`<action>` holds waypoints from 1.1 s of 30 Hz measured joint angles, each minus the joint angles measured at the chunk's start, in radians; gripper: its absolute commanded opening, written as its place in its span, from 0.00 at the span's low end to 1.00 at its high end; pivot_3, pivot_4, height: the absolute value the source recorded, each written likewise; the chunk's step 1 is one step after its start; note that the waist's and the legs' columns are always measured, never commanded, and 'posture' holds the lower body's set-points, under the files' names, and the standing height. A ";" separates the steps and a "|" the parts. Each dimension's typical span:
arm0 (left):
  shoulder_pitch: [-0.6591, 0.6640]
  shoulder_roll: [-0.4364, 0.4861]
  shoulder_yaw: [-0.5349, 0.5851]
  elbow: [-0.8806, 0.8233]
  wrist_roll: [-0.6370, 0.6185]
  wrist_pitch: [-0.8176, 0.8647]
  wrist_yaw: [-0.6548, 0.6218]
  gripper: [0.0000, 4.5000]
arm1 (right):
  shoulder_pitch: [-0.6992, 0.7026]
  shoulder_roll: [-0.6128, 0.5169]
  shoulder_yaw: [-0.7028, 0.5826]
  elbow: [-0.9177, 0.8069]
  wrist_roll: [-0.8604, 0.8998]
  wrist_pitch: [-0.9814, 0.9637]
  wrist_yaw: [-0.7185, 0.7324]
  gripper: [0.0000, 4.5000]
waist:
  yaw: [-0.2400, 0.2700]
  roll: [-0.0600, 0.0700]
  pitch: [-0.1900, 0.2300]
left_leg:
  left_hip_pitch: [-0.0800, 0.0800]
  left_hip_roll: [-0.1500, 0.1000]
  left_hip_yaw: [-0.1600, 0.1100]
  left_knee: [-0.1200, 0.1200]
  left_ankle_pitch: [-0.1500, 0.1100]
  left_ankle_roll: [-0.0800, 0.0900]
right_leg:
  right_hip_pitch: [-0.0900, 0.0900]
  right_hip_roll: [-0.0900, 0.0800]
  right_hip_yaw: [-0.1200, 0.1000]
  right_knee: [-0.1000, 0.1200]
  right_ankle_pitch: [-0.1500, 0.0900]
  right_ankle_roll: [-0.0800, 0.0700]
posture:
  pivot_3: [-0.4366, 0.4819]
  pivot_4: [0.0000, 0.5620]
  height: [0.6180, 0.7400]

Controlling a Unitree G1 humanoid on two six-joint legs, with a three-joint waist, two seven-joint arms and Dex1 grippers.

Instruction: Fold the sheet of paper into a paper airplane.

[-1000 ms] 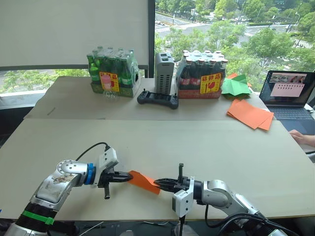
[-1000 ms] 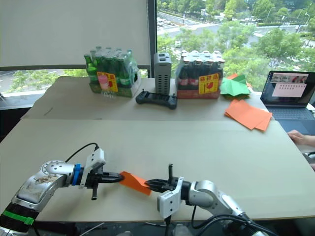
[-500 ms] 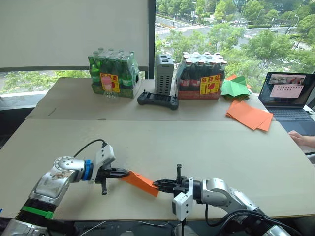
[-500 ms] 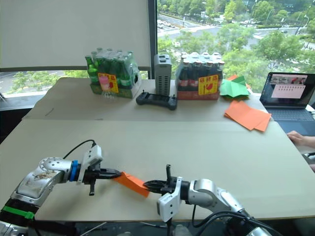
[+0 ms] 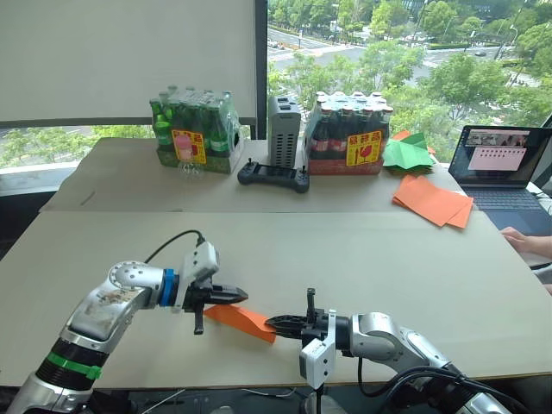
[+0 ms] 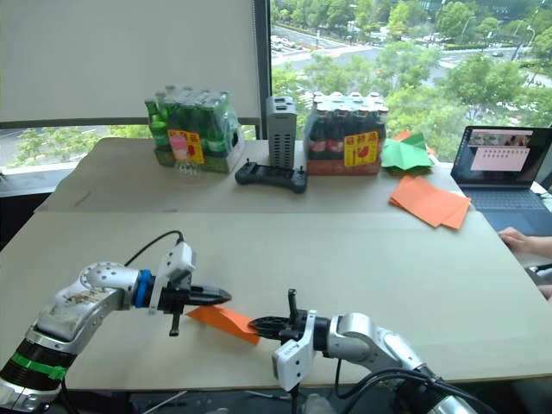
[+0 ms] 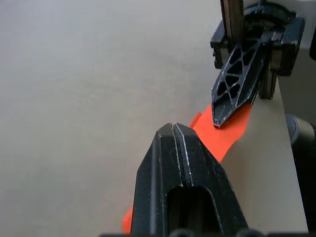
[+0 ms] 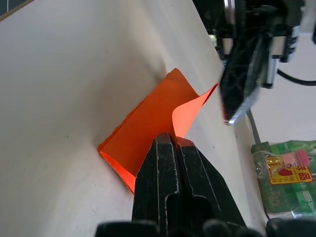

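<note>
The sheet of paper is folded into a small pointed orange wedge, the paper airplane [image 5: 246,321], which lies low over the table [image 5: 362,259] near its front edge. My right gripper [image 5: 269,324] is shut on the wedge's right end; the right wrist view shows the paper airplane [image 8: 148,118] with one flap curling up. My left gripper [image 5: 244,297] is shut and sits just above the wedge's left half, nothing visibly between its fingers. In the left wrist view, the paper airplane [image 7: 227,136] runs under the left gripper [image 7: 173,127] toward the right gripper [image 7: 217,123].
At the back right lie a pile of flat orange sheets [image 5: 435,200], green paper shapes [image 5: 407,153] and a laptop [image 5: 504,168]. Two bottle packs [image 5: 194,129], a grey box [image 5: 285,129] and a black controller [image 5: 274,177] stand at the back. A person's hand [image 5: 526,241] rests at the right edge.
My left gripper has left the wedge's left end and moved right, over the paper. The right gripper keeps its hold. The wedge lies flatter on the table.
</note>
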 measured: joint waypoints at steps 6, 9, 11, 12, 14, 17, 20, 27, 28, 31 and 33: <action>0.006 0.001 -0.026 0.041 0.075 -0.092 0.000 0.00 | -0.001 -0.001 0.001 -0.003 -0.002 0.002 0.002 0.00 | 0.001 -0.001 0.000 | 0.001 0.000 0.001 0.000 0.000 0.000 | 0.000 0.000 0.001 0.000 0.000 0.000 | 0.48 0.27 0.94; 0.010 0.000 -0.034 0.045 0.083 -0.108 0.000 0.00 | 0.004 0.000 0.001 -0.022 0.012 0.039 0.036 0.07 | 0.002 -0.001 0.000 | 0.000 0.000 0.001 0.000 0.000 0.000 | 0.000 0.000 0.001 0.000 0.000 0.000 | 0.48 0.27 0.94; 0.010 -0.001 -0.035 0.044 0.086 -0.109 0.000 0.00 | 0.016 0.003 0.001 -0.038 0.040 0.081 0.069 0.19 | 0.003 -0.001 0.000 | 0.000 0.000 0.001 0.000 0.000 0.000 | 0.000 0.000 0.001 0.000 0.000 0.000 | 0.48 0.27 0.94; 0.013 -0.002 -0.035 0.042 0.086 -0.110 0.000 0.00 | 0.029 0.005 0.001 -0.044 0.061 0.112 0.093 0.27 | 0.003 -0.001 0.000 | 0.000 0.000 0.001 0.000 0.000 0.000 | 0.000 0.000 0.001 0.000 0.000 0.000 | 0.48 0.27 0.94; 0.027 -0.002 -0.035 0.039 0.086 -0.110 0.000 0.00 | 0.040 0.006 -0.005 -0.082 0.118 0.186 0.145 0.43 | 0.004 0.000 0.000 | 0.000 0.000 0.002 0.000 0.000 0.000 | 0.000 0.000 0.002 0.000 0.000 0.000 | 0.48 0.27 0.94; 0.037 -0.004 -0.039 0.038 0.089 -0.112 0.000 0.00 | 0.075 0.006 -0.027 -0.190 0.244 0.368 0.261 0.58 | 0.006 0.000 0.000 | -0.001 0.000 0.001 0.000 0.000 0.000 | -0.001 0.000 0.002 0.000 0.000 0.000 | 0.48 0.27 0.94; 0.040 -0.005 -0.042 0.038 0.097 -0.128 0.001 0.00 | 0.091 -0.002 -0.029 -0.290 0.339 0.538 0.361 0.58 | 0.005 0.000 0.000 | -0.001 0.000 0.002 0.000 0.000 0.000 | -0.002 0.000 0.002 0.000 0.000 0.000 | 0.48 0.27 0.94; 0.046 -0.014 -0.061 0.055 0.140 -0.181 0.002 0.00 | 0.055 0.067 -0.109 -0.528 0.637 1.028 0.451 0.58 | 0.005 0.000 0.000 | -0.001 0.000 0.001 0.000 0.000 0.000 | -0.002 0.000 0.001 0.000 -0.001 0.001 | 0.48 0.27 0.94; 0.047 -0.015 -0.065 0.063 0.146 -0.192 0.002 0.00 | 0.034 0.099 -0.127 -0.532 0.665 1.094 0.434 0.58 | 0.004 0.000 0.000 | -0.001 0.000 0.002 0.000 0.000 0.000 | -0.003 0.000 0.001 0.000 0.000 0.001 | 0.48 0.27 0.94; 0.051 -0.015 -0.069 0.069 0.153 -0.220 0.000 0.00 | -0.015 0.131 -0.138 -0.536 0.688 1.219 0.390 0.39 | 0.006 0.001 0.000 | -0.002 0.000 0.001 0.000 0.000 0.000 | -0.003 0.000 0.001 0.000 -0.001 0.001 | 0.48 0.27 0.94; 0.062 -0.015 -0.067 0.075 0.154 -0.241 0.000 0.00 | -0.034 0.148 -0.133 -0.516 0.676 1.278 0.356 0.24 | 0.006 0.001 0.000 | -0.003 0.000 0.001 0.000 0.000 0.000 | -0.003 0.000 0.001 -0.001 -0.001 0.001 | 0.48 0.27 0.94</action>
